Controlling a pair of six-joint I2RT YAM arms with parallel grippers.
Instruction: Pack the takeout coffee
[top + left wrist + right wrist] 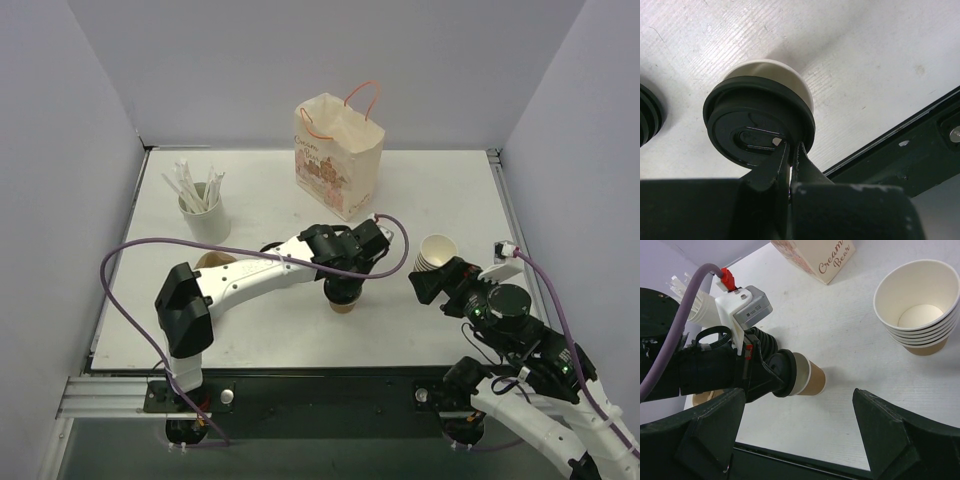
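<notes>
Coffee [343,300] stands upright on the white bench [450,190], near the middle and towards the front edge, its black lid tilted over the rim, not seated. It is in front of the paper bag [338,155] and well apart from it. In the left wrist view the lid [760,120] fills the centre, with the sip hole facing the camera.

Left claw [341,284] reaches in from the left and sits right over the cup. Its fingers [771,167] are clenched together, tips on the near edge of the lid; whether they nip the rim or only rest on it is hard to tell from this angle.

Right claw [432,284] is released, jaws spread wide, holding nothing. It hangs to the right of the coffee, just in front of the stack of lidless cups [436,252]. In its own view, the coffee [807,380] shows between its two fingers, with the stack [920,305] at upper right.

A white pot of stirrers [203,205] stands at the back left.
</notes>
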